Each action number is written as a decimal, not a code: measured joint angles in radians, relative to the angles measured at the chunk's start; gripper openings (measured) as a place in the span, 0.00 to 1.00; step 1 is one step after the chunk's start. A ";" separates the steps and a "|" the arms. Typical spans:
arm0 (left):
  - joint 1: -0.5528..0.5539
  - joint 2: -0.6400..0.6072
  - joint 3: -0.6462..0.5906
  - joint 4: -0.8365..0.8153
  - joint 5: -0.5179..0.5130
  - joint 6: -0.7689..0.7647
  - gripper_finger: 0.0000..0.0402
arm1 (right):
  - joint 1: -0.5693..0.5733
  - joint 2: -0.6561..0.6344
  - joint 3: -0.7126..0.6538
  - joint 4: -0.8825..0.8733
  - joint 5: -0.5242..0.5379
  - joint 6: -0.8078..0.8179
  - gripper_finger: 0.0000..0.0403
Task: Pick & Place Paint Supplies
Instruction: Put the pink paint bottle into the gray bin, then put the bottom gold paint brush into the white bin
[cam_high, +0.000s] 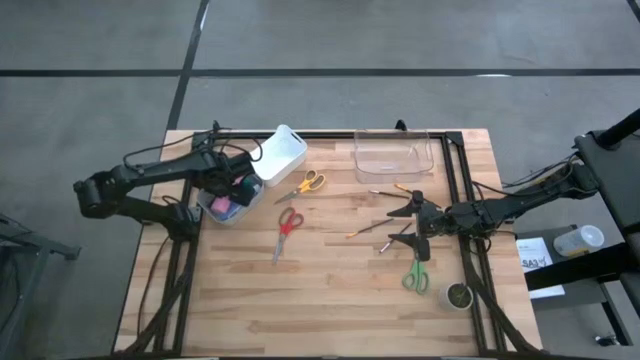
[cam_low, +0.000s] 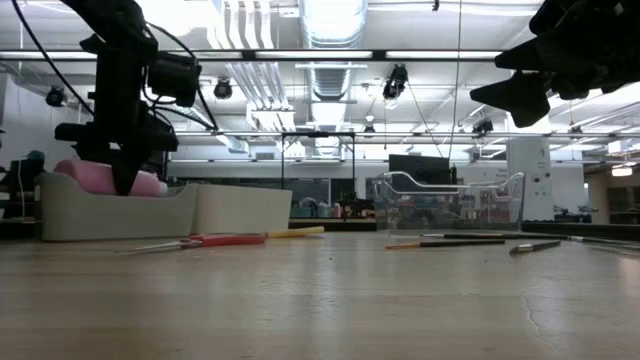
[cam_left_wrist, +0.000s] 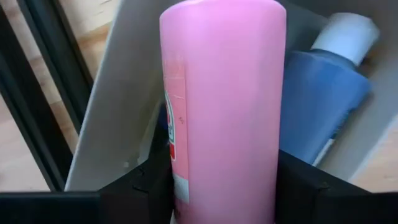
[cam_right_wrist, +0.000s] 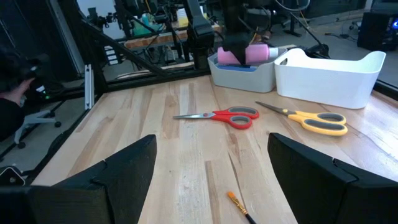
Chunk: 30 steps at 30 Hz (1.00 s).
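Note:
The pink bottle (cam_left_wrist: 224, 106) lies on its side in the nearer white bin (cam_high: 222, 212) at the table's left. A blue tube with a white cap (cam_left_wrist: 317, 106) lies beside it. My left gripper (cam_high: 236, 186) reaches down into that bin and is opening around the bottle. My right gripper (cam_high: 402, 225) hovers open above the table's right part, over thin brown paintbrushes (cam_high: 366, 230) that lie flat on the wood. One brush tip (cam_right_wrist: 239, 205) shows below its fingers. My left gripper has the pink bottle's round body (cam_left_wrist: 186, 155) between its two fingers, one finger (cam_left_wrist: 149, 186) on each side. It comes from above, pointing down, as the low view shows. The fingers lie across the bottle. The bottle (cam_low: 100, 178) lies level in the bin.
A second white bin (cam_high: 280, 155) stands behind the first. A clear bin (cam_high: 392, 155) sits at the far edge. Yellow scissors (cam_high: 306, 183), red scissors (cam_high: 287, 226) and green scissors (cam_high: 417, 272) lie on the wood. A small round dark thing (cam_high: 458, 295) sits near the right corner.

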 joint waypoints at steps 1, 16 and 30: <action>0.004 0.000 -0.004 0.001 0.002 0.000 0.53 | 0.000 0.000 0.000 0.000 0.000 0.000 0.76; 0.038 -0.001 0.018 -0.004 0.036 0.055 0.72 | 0.000 0.000 0.000 0.000 0.000 0.000 0.76; 0.036 -0.028 0.198 -0.068 0.028 0.035 0.72 | 0.000 0.000 0.000 0.000 0.000 0.000 0.76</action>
